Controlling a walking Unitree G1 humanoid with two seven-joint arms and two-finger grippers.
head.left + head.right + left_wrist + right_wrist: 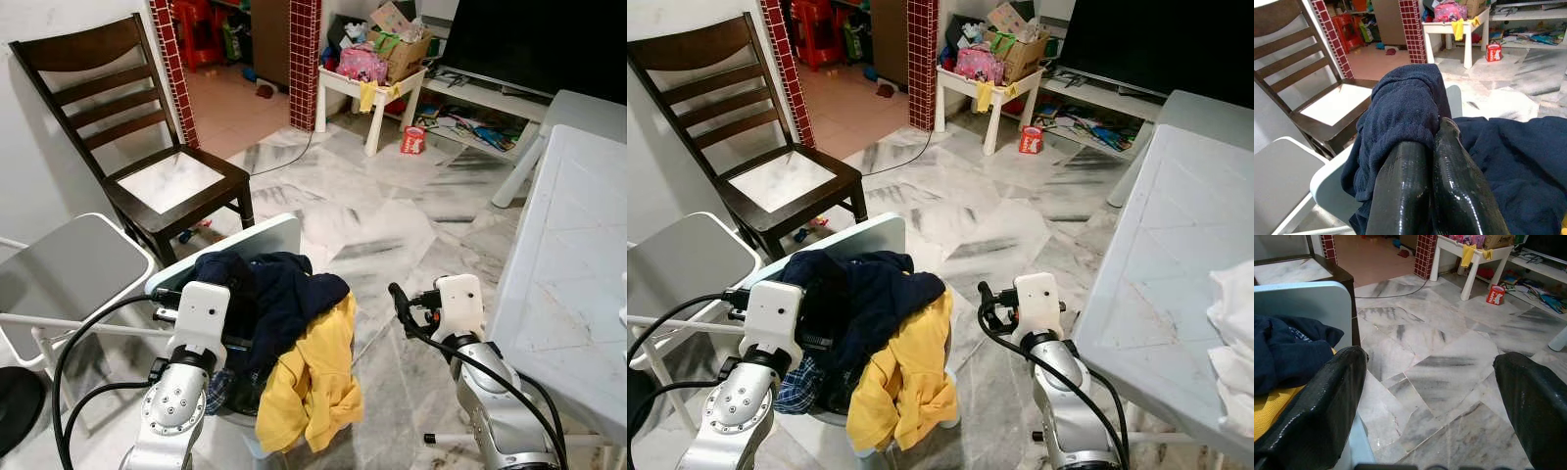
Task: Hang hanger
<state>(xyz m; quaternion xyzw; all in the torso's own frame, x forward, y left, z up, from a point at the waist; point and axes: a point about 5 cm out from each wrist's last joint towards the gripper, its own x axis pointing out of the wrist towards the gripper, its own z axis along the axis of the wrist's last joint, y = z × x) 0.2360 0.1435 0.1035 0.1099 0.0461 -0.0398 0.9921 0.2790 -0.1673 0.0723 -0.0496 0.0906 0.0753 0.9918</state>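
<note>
A heap of clothes lies on a pale blue chair (266, 235) right before me: a navy garment (279, 294) on top, a yellow garment (313, 377) hanging over the front edge, and some plaid cloth (217, 390) underneath. My left gripper (1433, 130) is shut, its fingertips buried in a raised fold of the navy garment. My right gripper (1430, 360) stands open over the marble floor, to the right of the chair, with nothing between its fingers (1327, 396).
A dark wooden chair (147, 147) stands at the back left, with a white folding chair (69, 264) in front of it. A white plastic table (568, 264) runs along the right. Farther off are a small white table (367, 88) with bags and a box, and a red can (412, 140).
</note>
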